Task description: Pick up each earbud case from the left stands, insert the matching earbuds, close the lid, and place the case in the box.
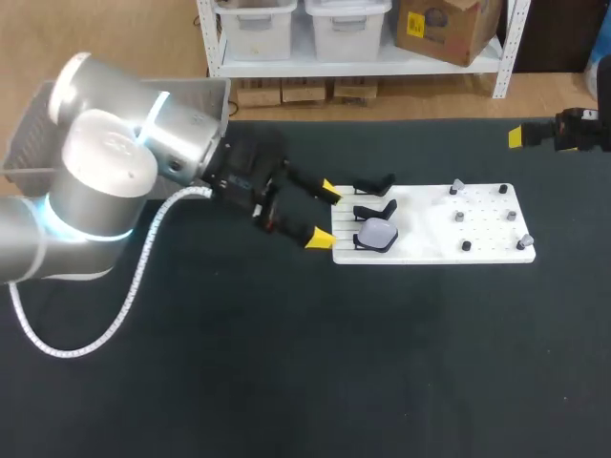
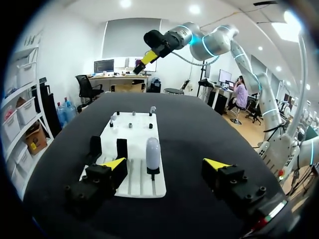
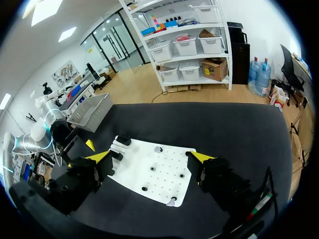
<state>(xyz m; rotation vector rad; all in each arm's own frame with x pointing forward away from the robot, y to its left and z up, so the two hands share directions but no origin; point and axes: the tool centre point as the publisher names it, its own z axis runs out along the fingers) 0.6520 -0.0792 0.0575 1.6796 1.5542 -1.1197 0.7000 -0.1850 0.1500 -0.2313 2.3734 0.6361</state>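
The left jaws gape open at the left edge of the white board (image 1: pixel 487 250); the earbud case (image 1: pixel 378 235) stands just ahead of them, untouched, at its near-left corner. The right jaws hang open over the far-right edge of the surface (image 1: pixel 286 382).

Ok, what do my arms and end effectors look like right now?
Left arm: silver-white rounded joints, glowing light-blue ring, white braided cable alongside. Left end effector: black, two yellow-tipped fingers. Right end effector: black, yellow-tipped too.
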